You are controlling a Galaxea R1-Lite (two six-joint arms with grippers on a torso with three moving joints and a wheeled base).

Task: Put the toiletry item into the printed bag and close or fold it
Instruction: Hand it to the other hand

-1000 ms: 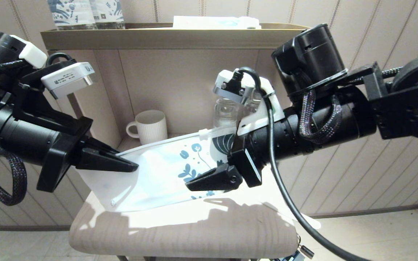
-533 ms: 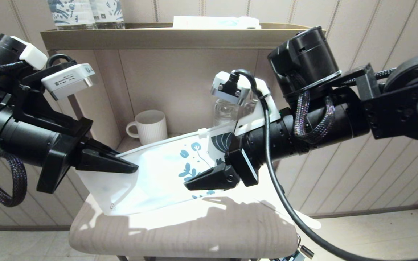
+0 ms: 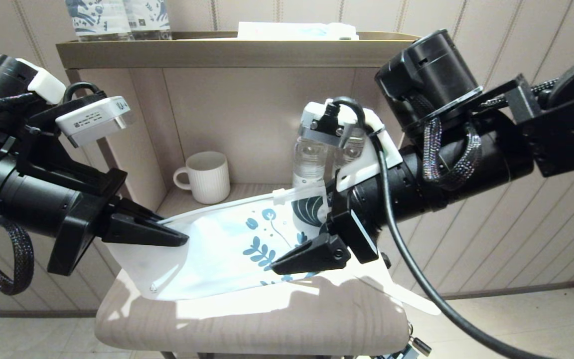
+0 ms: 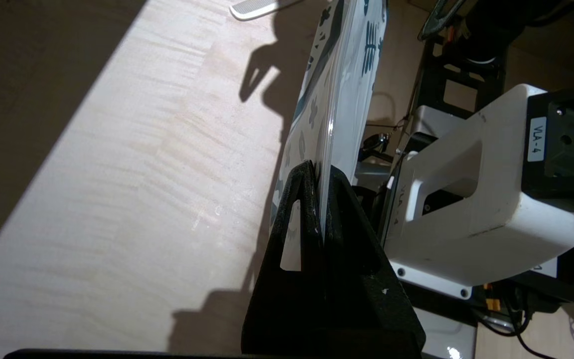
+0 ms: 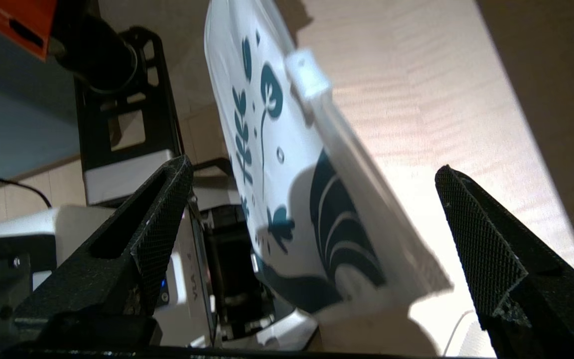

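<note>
The printed bag (image 3: 217, 244) hangs stretched above the small table (image 3: 247, 324), white with teal leaves at its right end. My left gripper (image 3: 183, 238) is shut on its plain left end; in the left wrist view the sheet (image 4: 339, 99) runs edge-on out of the closed gripper (image 4: 318, 169). My right gripper (image 3: 297, 247) is open at the printed end (image 5: 317, 209), its fingers apart on either side and not touching. A white slider (image 5: 307, 75) sits on the top strip. The toiletry item (image 3: 414, 300), a slim white stick, lies on the table's right edge under my right arm.
A white mug (image 3: 207, 174) and clear water bottles (image 3: 311, 159) stand in the shelf recess behind the bag. Blue-printed bottles (image 3: 117, 17) and a pale flat packet (image 3: 297, 31) rest on the shelf top (image 3: 217, 52). The table's front edge is close below the bag.
My right gripper has shifted right and down, drawing back along the bag's printed end. The left gripper dropped slightly, still gripping the bag.
</note>
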